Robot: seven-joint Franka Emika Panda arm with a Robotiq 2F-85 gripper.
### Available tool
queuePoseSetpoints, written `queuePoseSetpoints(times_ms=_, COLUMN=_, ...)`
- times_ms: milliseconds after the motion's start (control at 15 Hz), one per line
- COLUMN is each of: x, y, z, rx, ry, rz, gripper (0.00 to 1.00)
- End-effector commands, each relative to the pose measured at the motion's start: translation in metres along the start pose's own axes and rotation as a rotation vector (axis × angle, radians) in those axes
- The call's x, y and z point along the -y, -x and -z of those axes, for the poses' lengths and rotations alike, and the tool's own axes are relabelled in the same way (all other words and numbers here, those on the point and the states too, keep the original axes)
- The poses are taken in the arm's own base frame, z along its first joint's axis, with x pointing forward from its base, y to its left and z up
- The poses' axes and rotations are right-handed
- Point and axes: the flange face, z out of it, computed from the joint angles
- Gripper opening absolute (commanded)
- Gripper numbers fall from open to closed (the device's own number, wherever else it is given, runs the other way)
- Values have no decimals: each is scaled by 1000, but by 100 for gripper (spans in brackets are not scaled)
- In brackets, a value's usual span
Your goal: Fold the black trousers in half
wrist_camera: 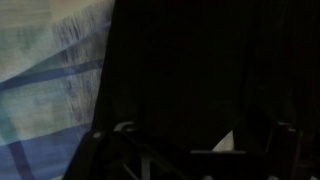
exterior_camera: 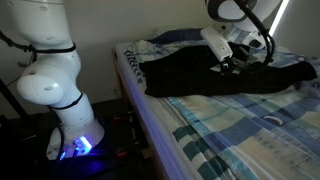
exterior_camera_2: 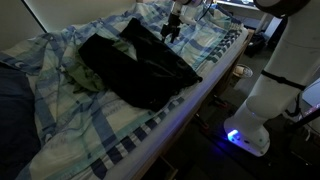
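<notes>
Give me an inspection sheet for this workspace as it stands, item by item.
Surface: bed with a rumpled blue-and-white plaid sheet.
Job's things: matte black trousers lie crumpled across the bed, not yet neatly halved.
Clutter: dark blue pillow at the bed's end; greenish cloth patch beside the trousers.
Grippers: Robotiq gripper low over the trousers' edge; it is open.
Cables: what looks like a dark cable arches above the wrist.
Surroundings: white robot base beside the bed, blue light at its foot; pale wall behind.
</notes>
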Motion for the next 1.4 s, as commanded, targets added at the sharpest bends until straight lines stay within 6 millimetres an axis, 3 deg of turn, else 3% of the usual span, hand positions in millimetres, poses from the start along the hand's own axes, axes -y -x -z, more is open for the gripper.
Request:
queuePoseSetpoints(times_ms=0, x=-2, y=-29, z=-1, rx=-92, ry=10, rz=-56, gripper=100)
queuePoseSetpoints(times_ms=133, x=9, y=-32, z=-1, rx=-100, ry=22, rz=-35, gripper=100)
queuePoseSetpoints(times_ms=200, x=1, y=-25, z=-6, rx=-74, ry=27, rz=-27, gripper=100)
queuePoseSetpoints(times_ms=600, x=-3, y=-32, z=-13, rx=-92, ry=8, rz=-45, gripper=100)
queuePoseSetpoints(times_ms=1333, x=-44, y=-84, z=-18, rx=-190, ry=70, rz=-81, gripper=100)
